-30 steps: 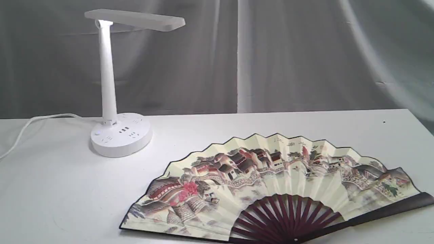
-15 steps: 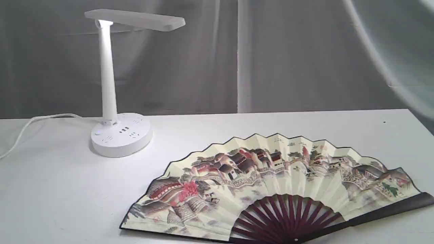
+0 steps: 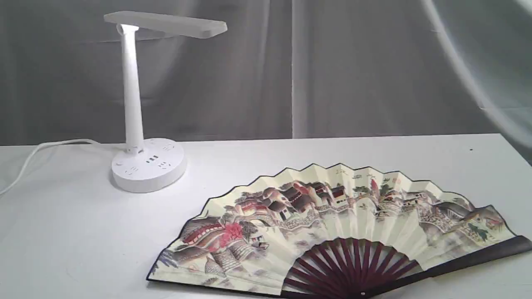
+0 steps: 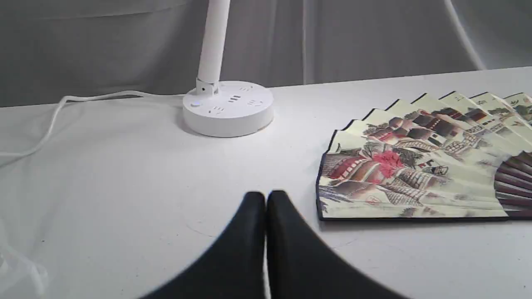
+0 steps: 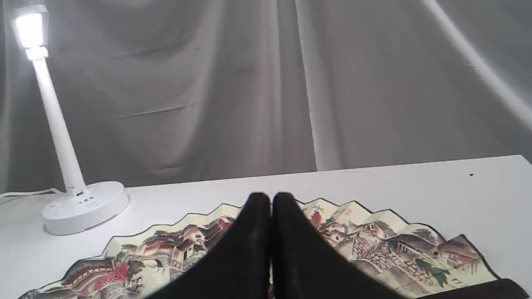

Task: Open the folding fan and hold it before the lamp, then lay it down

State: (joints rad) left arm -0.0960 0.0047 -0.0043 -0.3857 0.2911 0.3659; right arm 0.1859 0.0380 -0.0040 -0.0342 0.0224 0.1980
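Note:
The folding fan (image 3: 332,224) lies spread wide open and flat on the white table, painted side up, maroon ribs toward the near edge. It also shows in the left wrist view (image 4: 419,166) and the right wrist view (image 5: 374,245). The lamp (image 3: 141,104) stands upright at the back left, its head lit (image 5: 29,29). No gripper appears in the exterior view. My left gripper (image 4: 266,197) is shut and empty over bare table, apart from the fan's left end. My right gripper (image 5: 271,198) is shut and empty, hovering above the fan's middle.
The lamp's white cord (image 3: 37,153) trails off to the left across the table (image 3: 266,153). A grey curtain (image 3: 353,66) hangs behind the table. A small dark speck (image 3: 471,149) marks the table's far right.

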